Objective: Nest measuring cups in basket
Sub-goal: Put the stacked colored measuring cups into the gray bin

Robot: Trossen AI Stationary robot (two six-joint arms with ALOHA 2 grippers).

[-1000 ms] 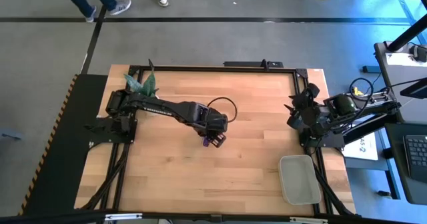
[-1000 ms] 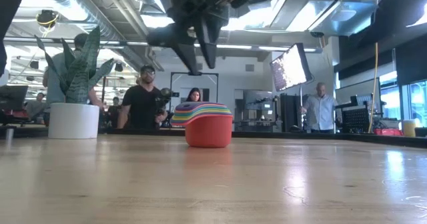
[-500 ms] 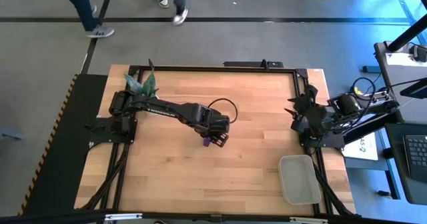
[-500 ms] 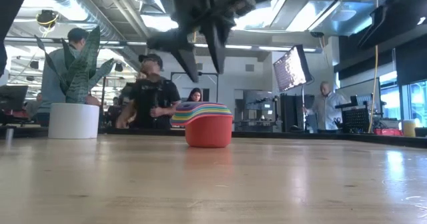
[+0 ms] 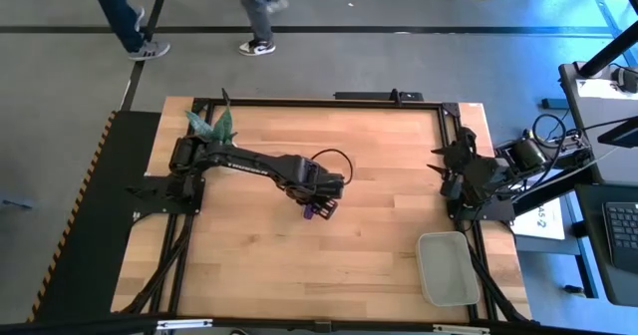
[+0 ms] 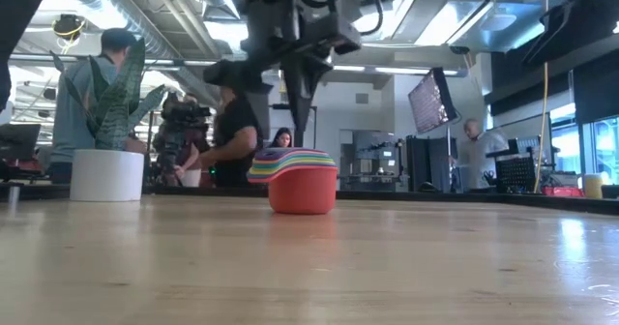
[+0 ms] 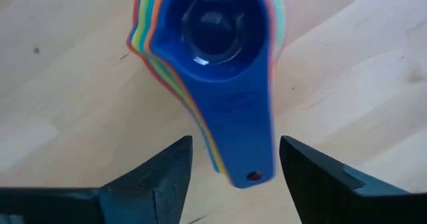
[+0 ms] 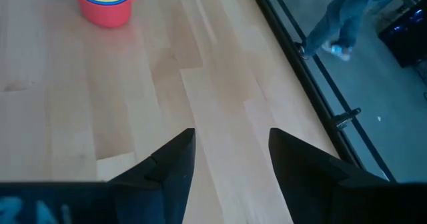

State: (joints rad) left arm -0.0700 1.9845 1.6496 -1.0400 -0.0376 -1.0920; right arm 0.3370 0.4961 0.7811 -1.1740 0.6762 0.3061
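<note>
A: Where's the stack?
B: measuring cups (image 7: pixel 210 57) nested, standing mid tabletop (image 5: pixel 379 245), orange one at the base, blue one on top. Blue handle runs back toward the left gripper (image 7: pixel 233 167) and ends between its fingers (image 7: pixel 163 177), touching neither.
A: Finger state?
B: Left fingers spread wide, holding nothing, above the stack. Right gripper (image 8: pixel 227 157) also apart and empty, parked at the tabletop's 3 o'clock edge.
A: Basket?
B: basket (image 5: pixel 448 267) at the 4–5 o'clock corner, well apart from the cups. Plant pot (image 6: pixel 106 174) at 10–11 o'clock.
</note>
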